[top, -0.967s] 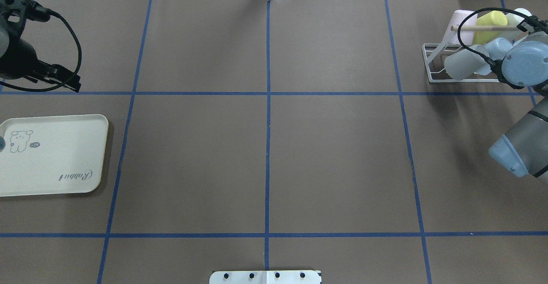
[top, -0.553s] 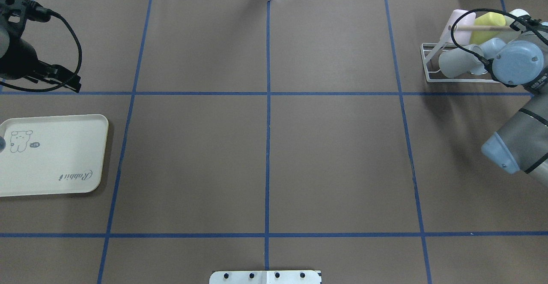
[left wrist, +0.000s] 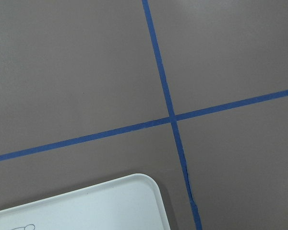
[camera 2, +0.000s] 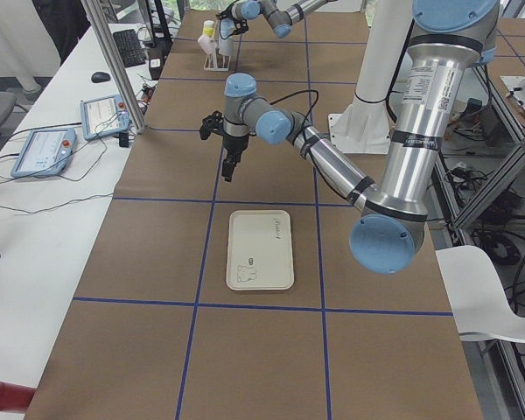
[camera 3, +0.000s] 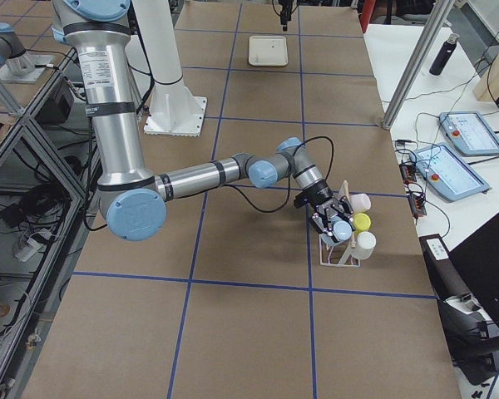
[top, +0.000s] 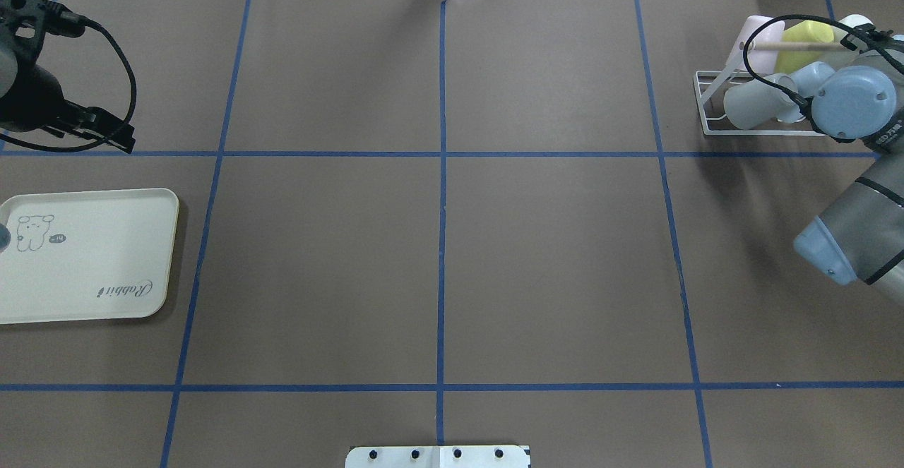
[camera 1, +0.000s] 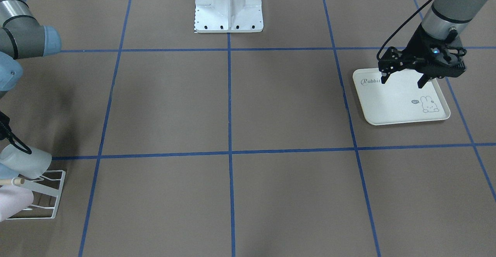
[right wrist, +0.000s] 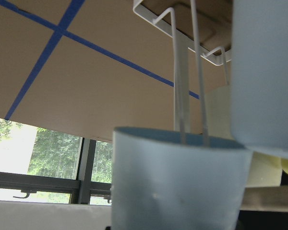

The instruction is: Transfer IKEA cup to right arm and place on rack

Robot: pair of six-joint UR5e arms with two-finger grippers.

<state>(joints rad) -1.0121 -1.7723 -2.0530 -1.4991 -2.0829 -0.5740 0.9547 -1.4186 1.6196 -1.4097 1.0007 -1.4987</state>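
Cups [top: 748, 101] at rack [top: 741, 132]: five (one tray [top: 85, 298]); left end effector [camera 1: 403, 81] spread, empty; right end effector [camera 3: 333, 220]: cannot tell.

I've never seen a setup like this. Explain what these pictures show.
Two robot arms work at a brown table marked with blue tape. Cameras look from above, from across the table, from both ends and from each wrist. The left gripper hangs open and empty near a bare cream tray. The right arm is at a white wire rack holding cups, including a pale blue cup. Whether it grips one cannot be told. Its wrist camera shows a pale blue cup up close.
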